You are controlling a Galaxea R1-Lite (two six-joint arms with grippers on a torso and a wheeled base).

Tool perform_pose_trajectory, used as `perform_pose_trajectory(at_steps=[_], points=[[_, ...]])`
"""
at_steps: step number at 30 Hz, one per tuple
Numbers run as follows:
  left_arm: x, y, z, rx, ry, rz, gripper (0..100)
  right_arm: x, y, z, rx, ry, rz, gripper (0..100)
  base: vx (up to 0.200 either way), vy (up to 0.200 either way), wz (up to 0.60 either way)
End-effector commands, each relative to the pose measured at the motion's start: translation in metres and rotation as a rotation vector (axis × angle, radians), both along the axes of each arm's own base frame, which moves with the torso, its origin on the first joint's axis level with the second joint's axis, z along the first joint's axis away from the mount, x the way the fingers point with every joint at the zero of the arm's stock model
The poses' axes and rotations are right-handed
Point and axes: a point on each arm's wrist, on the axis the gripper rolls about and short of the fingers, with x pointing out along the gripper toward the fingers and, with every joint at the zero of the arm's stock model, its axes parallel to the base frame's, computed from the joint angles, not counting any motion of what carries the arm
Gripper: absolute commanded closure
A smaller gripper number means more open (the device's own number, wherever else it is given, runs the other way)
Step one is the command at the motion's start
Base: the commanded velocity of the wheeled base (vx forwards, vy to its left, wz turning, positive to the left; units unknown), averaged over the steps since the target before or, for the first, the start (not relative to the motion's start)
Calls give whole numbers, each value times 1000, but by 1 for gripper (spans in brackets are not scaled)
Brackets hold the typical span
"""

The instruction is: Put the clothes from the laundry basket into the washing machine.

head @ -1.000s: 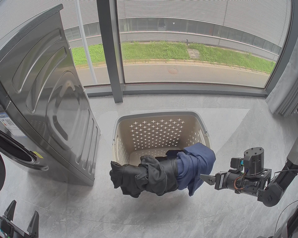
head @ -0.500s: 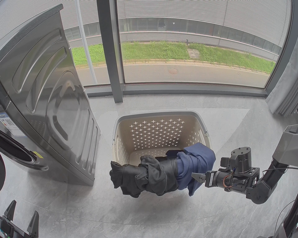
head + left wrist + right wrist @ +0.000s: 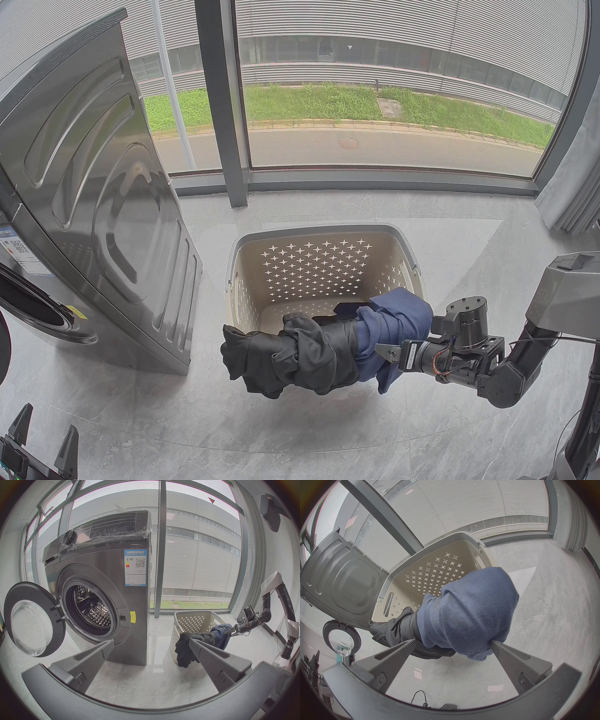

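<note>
A beige laundry basket [image 3: 315,265] stands on the floor. A blue garment [image 3: 395,322] and a black garment [image 3: 290,357] hang over its near rim. My right gripper [image 3: 389,353] is open at the blue garment's right side. In the right wrist view its fingers [image 3: 515,662] flank the blue garment [image 3: 468,611], with the black garment [image 3: 400,630] beyond. My left gripper [image 3: 40,437] is open low at the near left and holds nothing. The washing machine [image 3: 103,583] has its door [image 3: 31,623] swung open and its drum [image 3: 92,608] exposed.
The washing machine [image 3: 94,181] stands close to the basket's left side. A window wall with a dark post [image 3: 222,100] runs behind the basket. A grey curtain [image 3: 575,181] hangs at the far right. Bare floor [image 3: 281,431] lies in front of the basket.
My right arm has moved left, bringing its open gripper up to the blue garment. The garments, the basket and the left gripper have kept still.
</note>
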Motion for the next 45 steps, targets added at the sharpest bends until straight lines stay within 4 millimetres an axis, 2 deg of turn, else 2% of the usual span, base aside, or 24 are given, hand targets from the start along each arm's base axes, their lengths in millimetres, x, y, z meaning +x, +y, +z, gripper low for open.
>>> perform_pose_trajectory(at_steps=[1,4,5,21,26,28,33,42,45], points=[[0,0,-5,-1,2,0,0,5,1,-4,-1,4,-5,0,0,0,0],[0,0,-5,-1,2,2,0,8,2,-3,-2,-10,-20,0,0,0,0],[0,0,-5,-1,2,0,0,9,2,-3,-2,-12,-21,100,0,0,0],[0,0,-5,-1,4,0,0,2,8,1,32,-3,-21,100,0,0,0],[0,0,-5,-1,2,0,0,-19,9,17,44,-19,13,100,0,0,0],[0,0,-5,-1,2,2,0,-33,10,35,66,-56,37,100,0,0,0],[0,0,-5,-1,2,2,0,-46,7,56,90,-103,53,100,0,0,0],[0,0,-5,-1,2,0,0,-49,4,52,79,-87,47,100,0,0,0],[0,0,-5,-1,2,2,0,-46,4,43,56,-60,43,100,0,0,0]])
